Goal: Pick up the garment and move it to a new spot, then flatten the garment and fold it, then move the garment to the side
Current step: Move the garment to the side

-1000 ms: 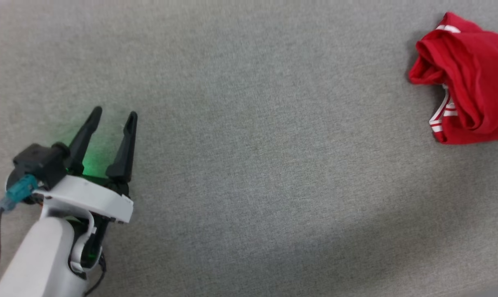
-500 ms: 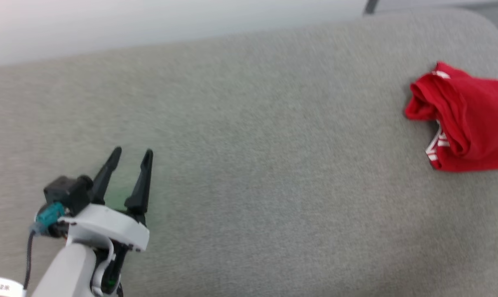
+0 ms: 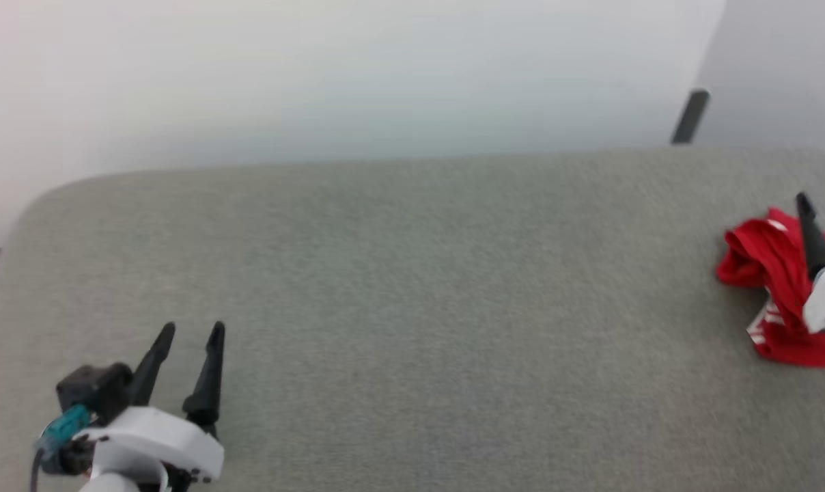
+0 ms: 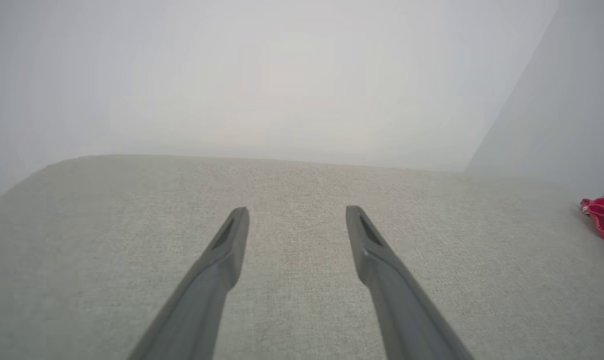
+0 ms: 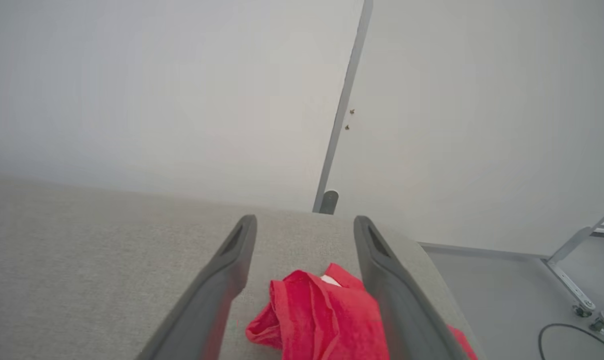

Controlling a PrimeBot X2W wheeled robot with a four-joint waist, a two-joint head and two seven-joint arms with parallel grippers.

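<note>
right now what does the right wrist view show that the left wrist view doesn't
Right wrist view: the open right hand, its fingers framing the garment up close, plus a grey post, floor and a cable. Left wrist view: the open left hand above bare grey surface. Shared: that surface, the pale wall, and the garment, small at the left wrist view's right edge.

garment (image 3: 761,260) at right end of padded surface (image 3: 412,307), beneath right gripper (image 5: 304,222); left gripper (image 3: 193,328) far left
</note>
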